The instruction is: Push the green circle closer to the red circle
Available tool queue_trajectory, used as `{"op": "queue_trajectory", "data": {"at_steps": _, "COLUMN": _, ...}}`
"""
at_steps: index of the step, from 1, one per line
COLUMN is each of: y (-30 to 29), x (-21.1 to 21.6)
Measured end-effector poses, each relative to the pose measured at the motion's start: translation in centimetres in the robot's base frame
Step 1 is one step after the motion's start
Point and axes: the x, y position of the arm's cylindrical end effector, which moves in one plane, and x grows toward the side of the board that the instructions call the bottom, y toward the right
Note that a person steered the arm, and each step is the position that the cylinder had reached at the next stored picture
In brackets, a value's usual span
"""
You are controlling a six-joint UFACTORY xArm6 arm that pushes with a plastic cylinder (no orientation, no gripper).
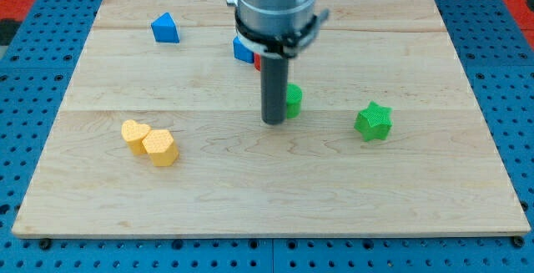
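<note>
My tip (pixel 274 121) rests on the board near the middle, touching or almost touching the left side of the green circle (pixel 294 99), which the rod partly hides. A sliver of a red block (pixel 258 59), likely the red circle, shows above the green circle, mostly hidden behind the arm. A blue block (pixel 243 49) sits just left of it, also partly hidden.
A green star (pixel 373 121) lies to the right of the green circle. A blue triangle (pixel 165 28) is at the upper left. Two yellow blocks (pixel 149 142) touch each other at the lower left. The wooden board (pixel 267 198) lies on a blue pegboard.
</note>
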Motion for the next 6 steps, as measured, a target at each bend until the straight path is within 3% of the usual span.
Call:
{"op": "queue_trajectory", "data": {"at_steps": 1, "y": -1.0, "x": -1.0}}
{"op": "queue_trajectory", "data": {"at_steps": 2, "y": -0.2, "x": 1.3}}
{"op": "queue_trajectory", "data": {"at_steps": 4, "y": 5.7, "x": 1.0}}
{"op": "queue_trajectory", "data": {"at_steps": 6, "y": 2.7, "x": -5.1}}
